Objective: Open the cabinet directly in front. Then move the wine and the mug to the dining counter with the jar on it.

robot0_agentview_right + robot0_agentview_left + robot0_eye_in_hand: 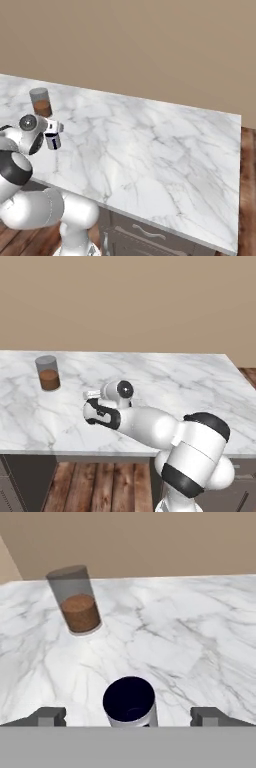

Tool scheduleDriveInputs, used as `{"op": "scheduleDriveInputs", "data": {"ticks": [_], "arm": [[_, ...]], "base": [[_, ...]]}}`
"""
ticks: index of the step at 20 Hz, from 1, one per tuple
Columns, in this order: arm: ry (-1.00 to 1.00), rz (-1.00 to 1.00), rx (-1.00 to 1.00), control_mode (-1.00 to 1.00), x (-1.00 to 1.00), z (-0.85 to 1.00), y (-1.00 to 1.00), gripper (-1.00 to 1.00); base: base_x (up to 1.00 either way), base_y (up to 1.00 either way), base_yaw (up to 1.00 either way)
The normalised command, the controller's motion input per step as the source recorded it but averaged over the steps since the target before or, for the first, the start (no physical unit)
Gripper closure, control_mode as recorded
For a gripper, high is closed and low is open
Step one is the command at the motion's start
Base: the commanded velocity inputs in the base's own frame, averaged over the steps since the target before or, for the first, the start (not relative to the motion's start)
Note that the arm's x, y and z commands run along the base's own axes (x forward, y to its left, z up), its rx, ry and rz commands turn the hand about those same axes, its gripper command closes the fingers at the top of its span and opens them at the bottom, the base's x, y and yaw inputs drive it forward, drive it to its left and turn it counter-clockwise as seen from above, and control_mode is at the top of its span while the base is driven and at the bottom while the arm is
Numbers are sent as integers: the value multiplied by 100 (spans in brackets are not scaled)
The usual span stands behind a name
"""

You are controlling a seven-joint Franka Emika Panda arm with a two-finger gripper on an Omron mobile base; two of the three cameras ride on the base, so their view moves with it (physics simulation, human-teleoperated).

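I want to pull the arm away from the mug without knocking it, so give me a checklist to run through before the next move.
1. Gripper jaws wide open, finger tips well clear of the mug on both sides: ok.
2. Mug upright on the dining counter, navy inside facing up: ok.
3. Mug standing apart from the jar: ok.
4. Jar upright on the same marble top: ok.
5. Mug well in from the counter edge: ok, as the right base view shows.
6. Wine delivered: no wine in view.

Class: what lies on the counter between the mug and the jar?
Nothing: bare marble of the dining counter separates the mug from the jar, clearest in the hand view.
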Motion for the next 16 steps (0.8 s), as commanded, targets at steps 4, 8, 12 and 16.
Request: {"op": "scheduleDriveInputs", "data": {"ticks": [4,8,12,16], "arm": [[13,-17,-1,-100,0,96,31,-100],[23,-17,-4,-100,-19,100,-7,-100],[5,1,-3,-100,-96,67,-83,-100],[-9,8,0,-100,-100,-6,-99,-100]], "base": [[0,0,0],[0,0,0],[0,0,0],[0,0,0]]}}
